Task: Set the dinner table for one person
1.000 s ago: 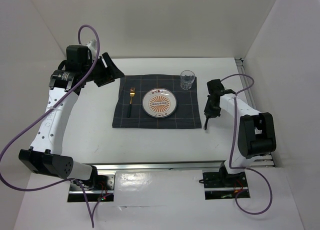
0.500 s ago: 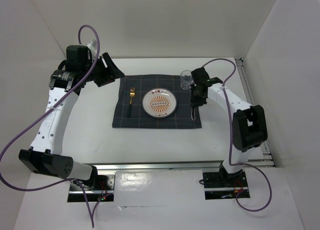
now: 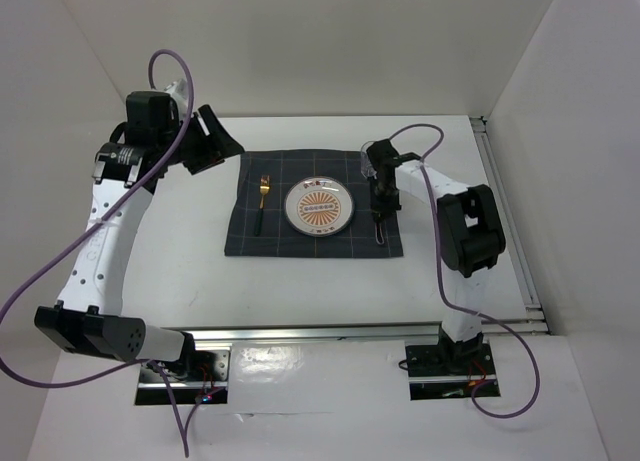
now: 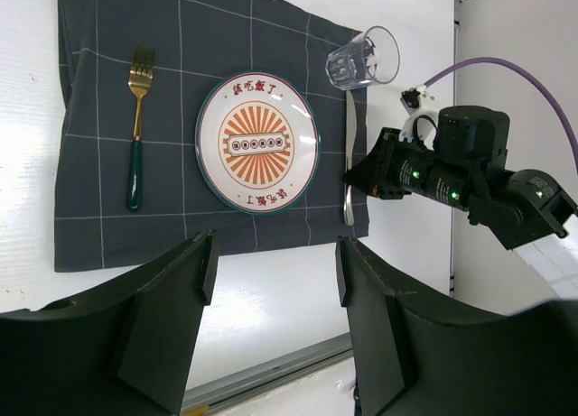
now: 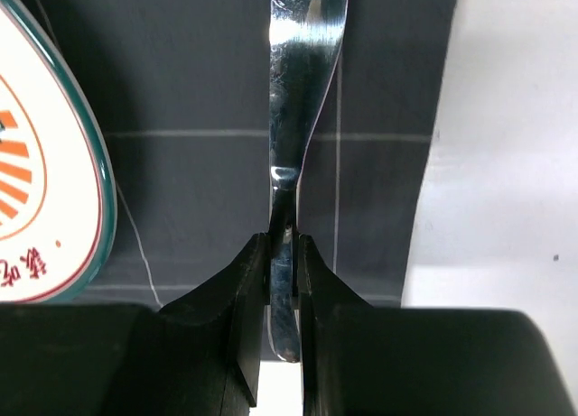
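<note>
**Right gripper**: fingers pressed onto the narrow part of a silver metal table knife, pinching it from both sides. It sits over the right strip of the mat. Whether the knife touches the cloth cannot be told.

**Knife:** lies lengthwise near to far, just right of the plate and inside the mat's right edge.

**Round white plate with orange sunburst and green rim**: at the mat's centre.

**Clear drinking glass**: upright at the mat's far right corner, just beyond the knife.

**Gold fork with dark green handle**: left of the plate, tines pointing far.

**Dark grid-lined cloth mat**: flat at mid-table.

**Large white rectangular dinner table**: under everything, with metal rails at its edges.

**Left gripper**: fingers spread, nothing between them, raised at the far left, well apart from the mat.
</note>
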### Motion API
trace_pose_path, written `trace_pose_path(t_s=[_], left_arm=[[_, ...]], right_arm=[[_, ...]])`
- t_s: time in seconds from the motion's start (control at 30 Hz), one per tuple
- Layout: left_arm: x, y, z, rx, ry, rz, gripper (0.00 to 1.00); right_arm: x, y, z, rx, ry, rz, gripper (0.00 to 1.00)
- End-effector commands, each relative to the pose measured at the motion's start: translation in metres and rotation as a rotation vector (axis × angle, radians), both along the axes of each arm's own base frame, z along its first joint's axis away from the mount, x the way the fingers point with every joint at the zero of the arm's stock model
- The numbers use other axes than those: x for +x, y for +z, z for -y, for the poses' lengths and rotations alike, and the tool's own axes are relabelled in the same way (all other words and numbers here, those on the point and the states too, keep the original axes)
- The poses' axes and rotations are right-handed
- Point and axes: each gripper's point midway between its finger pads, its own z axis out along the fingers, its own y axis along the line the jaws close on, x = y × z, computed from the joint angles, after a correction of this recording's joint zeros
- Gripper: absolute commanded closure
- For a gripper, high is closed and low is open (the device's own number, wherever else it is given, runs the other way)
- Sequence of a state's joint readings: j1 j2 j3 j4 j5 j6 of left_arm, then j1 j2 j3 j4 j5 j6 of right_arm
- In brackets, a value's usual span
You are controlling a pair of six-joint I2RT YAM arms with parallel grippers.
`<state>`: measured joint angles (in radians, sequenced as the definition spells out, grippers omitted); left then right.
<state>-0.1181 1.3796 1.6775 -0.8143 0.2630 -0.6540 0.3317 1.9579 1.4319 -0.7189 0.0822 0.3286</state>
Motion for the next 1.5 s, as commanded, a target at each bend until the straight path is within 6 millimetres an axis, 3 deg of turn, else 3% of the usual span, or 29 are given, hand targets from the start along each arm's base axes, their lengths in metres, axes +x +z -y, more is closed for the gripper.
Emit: trace_pose_path(t_s=[0.0,0.43,0.6,0.67,0.73,0.83,0.9,0.97,1.03,1.07,1.13,1.17,1.3,1.33,1.43,1.47], left_arm=[[-0.004,0.011,-0.006,0.022,0.006,0.052,0.29],[-0.006,0.01,-0.016,0.041,0.035,0.047,0.29],[-0.006,0.006,-0.016,0.042,0.034,0.038,0.29],[-0.005,0.008,-0.014,0.036,0.027,0.047,0.29],[-0.005,0.008,-0.014,0.036,0.027,0.047,0.29],[-0.005,0.008,-0.014,0.036,0.027,0.047,0.29],[-0.006,0.009,-0.013,0.031,0.019,0.046,0.29],[-0.006,0.009,-0.013,0.031,0.019,0.046,0.29],[-0.003,0.005,-0.015,0.038,0.029,0.038,0.29],[-0.003,0.002,-0.015,0.039,0.029,0.029,0.29],[0.005,-0.009,-0.018,0.057,0.05,0.001,0.29],[0.007,-0.01,-0.018,0.058,0.05,-0.008,0.29],[0.017,-0.027,-0.016,0.066,0.035,-0.06,0.28],[0.017,-0.028,-0.016,0.066,0.035,-0.061,0.26],[0.027,-0.03,-0.022,0.088,0.054,-0.062,0.25],[0.029,-0.035,-0.022,0.089,0.053,-0.074,0.24]], right_arm=[[0.024,0.012,-0.014,0.022,0.04,0.066,1.0],[0.033,-0.001,-0.023,0.021,0.071,0.053,1.0],[0.027,-0.007,-0.021,0.018,0.063,0.034,0.77],[0.028,-0.003,-0.021,0.021,0.063,0.043,0.58],[0.029,0.001,-0.022,0.024,0.063,0.051,0.56],[0.028,0.007,-0.022,0.024,0.063,0.053,0.46],[0.034,0.026,-0.022,0.031,0.05,0.093,0.43],[0.028,0.037,-0.013,-0.006,0.037,0.09,0.36],[0.028,0.062,-0.002,-0.001,0.011,0.135,0.24],[0.027,0.085,0.005,0.014,-0.002,0.185,0.19],[0.019,0.095,0.028,-0.005,-0.063,0.218,0.03],[0.015,0.119,0.038,0.003,-0.103,0.285,0.0],[-0.005,0.135,0.089,-0.008,-0.285,0.319,0.0],[-0.011,0.133,0.112,-0.013,-0.363,0.303,0.0],[-0.027,0.133,0.149,0.026,-0.521,0.275,0.0],[-0.032,0.134,0.151,0.055,-0.547,0.261,0.0]])
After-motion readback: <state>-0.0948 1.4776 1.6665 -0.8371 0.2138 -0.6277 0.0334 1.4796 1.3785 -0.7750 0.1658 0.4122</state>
